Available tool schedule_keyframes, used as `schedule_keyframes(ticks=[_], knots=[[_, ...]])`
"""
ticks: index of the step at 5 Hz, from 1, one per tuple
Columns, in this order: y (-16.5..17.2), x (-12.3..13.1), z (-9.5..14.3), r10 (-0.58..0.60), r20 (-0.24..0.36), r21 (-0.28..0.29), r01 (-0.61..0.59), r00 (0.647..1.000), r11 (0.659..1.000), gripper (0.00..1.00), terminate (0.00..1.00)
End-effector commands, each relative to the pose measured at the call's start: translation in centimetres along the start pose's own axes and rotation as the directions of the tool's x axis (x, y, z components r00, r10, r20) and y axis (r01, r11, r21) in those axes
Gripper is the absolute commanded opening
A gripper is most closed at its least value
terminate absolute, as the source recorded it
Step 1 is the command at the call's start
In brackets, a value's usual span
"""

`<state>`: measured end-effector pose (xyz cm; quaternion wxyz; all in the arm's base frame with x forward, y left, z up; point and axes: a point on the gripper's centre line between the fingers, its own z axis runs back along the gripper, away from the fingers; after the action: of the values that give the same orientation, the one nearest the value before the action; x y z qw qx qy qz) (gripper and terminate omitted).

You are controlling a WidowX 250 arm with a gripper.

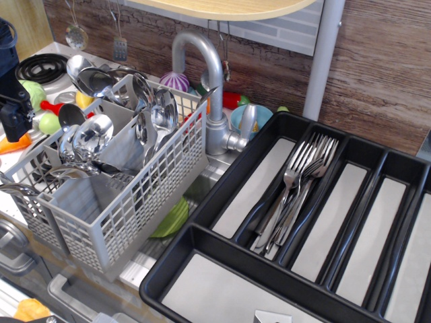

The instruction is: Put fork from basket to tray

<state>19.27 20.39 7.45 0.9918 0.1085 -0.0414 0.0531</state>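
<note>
Dark wood-grain wall point(377, 60), grey pillar point(322, 60), pale wooden shelf point(222, 8) overhead, silver faucet point(210, 87).

A single view looked down at a steep slant from in front and above the counter, set close enough that the scene filled the picture. The grey basket point(111, 195) sat toward nine o'clock, the black tray point(202, 232) ran from the centre out past the edges at four and six o'clock, and the faucet point(209, 87) stood near twelve o'clock before the wood-panelled wall point(377, 60). No second view shared the scene.
</note>
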Motion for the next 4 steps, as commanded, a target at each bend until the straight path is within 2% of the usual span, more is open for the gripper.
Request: schedule_keyframes(ticks=[1,3,4], knots=[[0.0,0.0,0.0,0.0,0.0,0.0,0.0,1.0,1.0,1.0,0.0],[0.8,-1.8,-0.7,-0.082,-0.013,-0.023,0.082,0.997,0.996,1.0,0.0],[0.9,-2.7,-1.1,-0.09,-0.033,-0.005,0.09,0.995,0.996,1.0,0.0]])
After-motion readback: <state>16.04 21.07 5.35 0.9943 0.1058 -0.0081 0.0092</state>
